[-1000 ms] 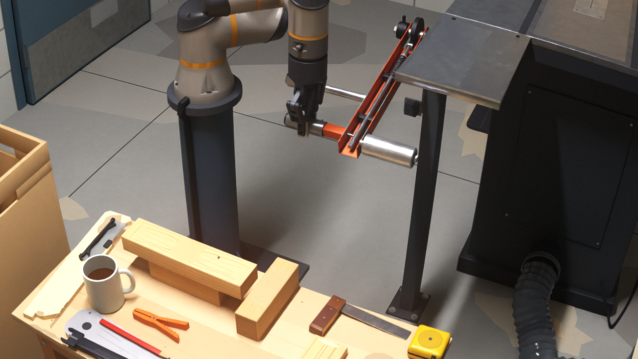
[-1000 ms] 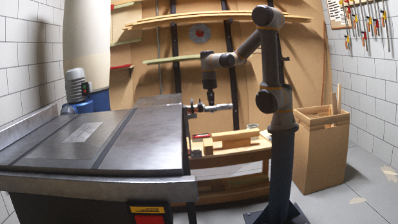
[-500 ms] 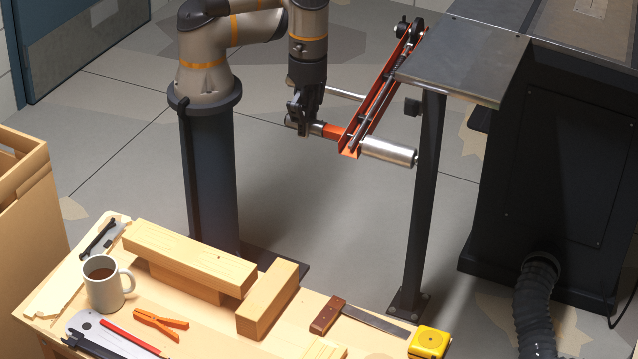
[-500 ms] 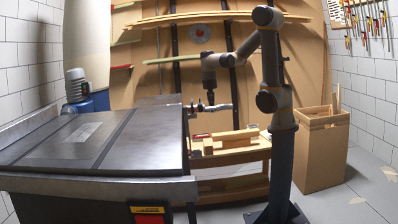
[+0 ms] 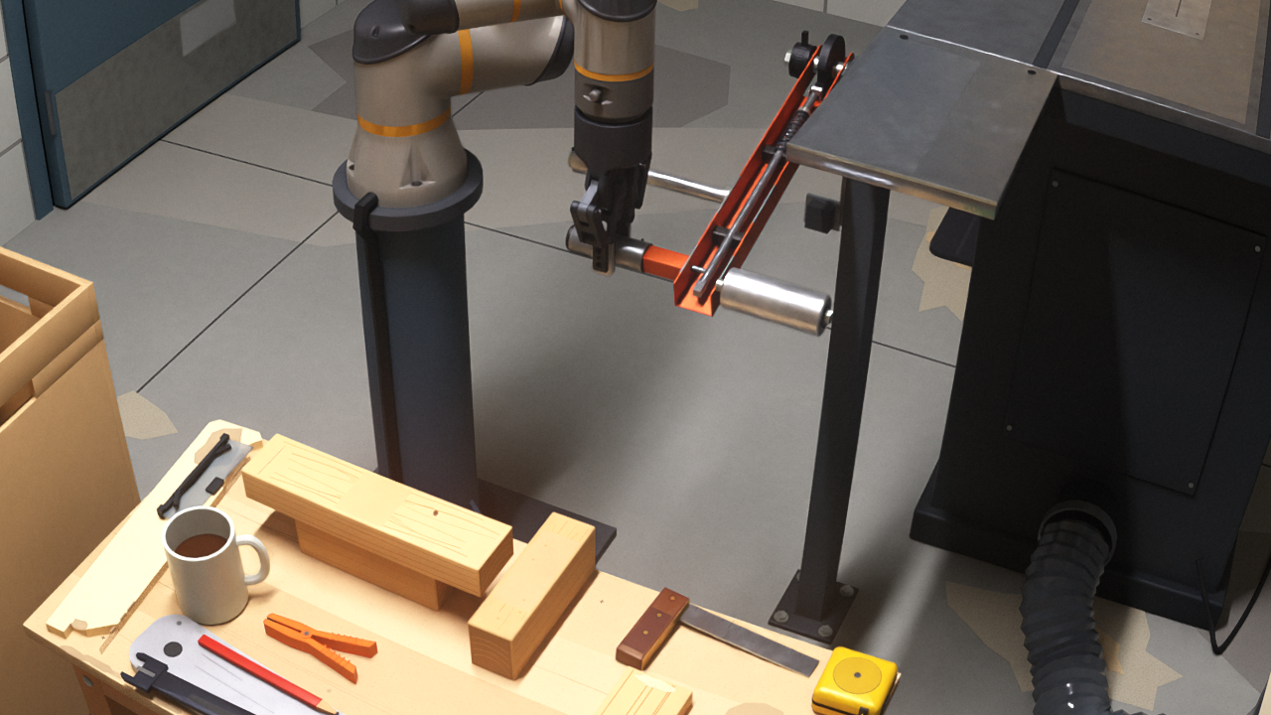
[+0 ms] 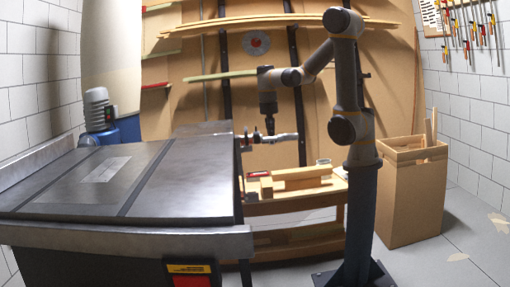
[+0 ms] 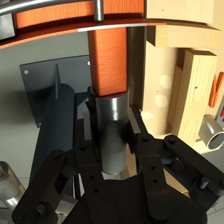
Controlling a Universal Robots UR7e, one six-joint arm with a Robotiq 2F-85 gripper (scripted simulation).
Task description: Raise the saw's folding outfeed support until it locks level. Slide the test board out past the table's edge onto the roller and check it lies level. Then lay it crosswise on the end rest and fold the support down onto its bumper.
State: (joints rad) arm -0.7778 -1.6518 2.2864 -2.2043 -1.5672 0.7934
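Note:
The orange outfeed support [image 5: 751,191] is mostly hidden behind the saw table [image 6: 157,173] in the second side camera; it juts out from the table's end [image 5: 924,116]. At its outer end a steel roller [image 5: 771,301] crosses it, and a steel handle [image 5: 622,256] [image 7: 111,129] on an orange stub [image 7: 107,60] sticks out toward the arm's pedestal, where my gripper [image 5: 603,251] [image 6: 269,131] comes down from above and is closed around that handle. I cannot tell the test board among the wood in view.
A workbench [image 5: 373,587] below carries stacked wood blocks [image 5: 378,525], a coffee mug [image 5: 206,562], an orange clamp [image 5: 318,642], a try square [image 5: 702,630] and a yellow tape measure [image 5: 855,681]. A cardboard bin [image 5: 49,462] stands to its left. The arm's pedestal [image 5: 418,356] and the table's leg [image 5: 840,400] flank the support.

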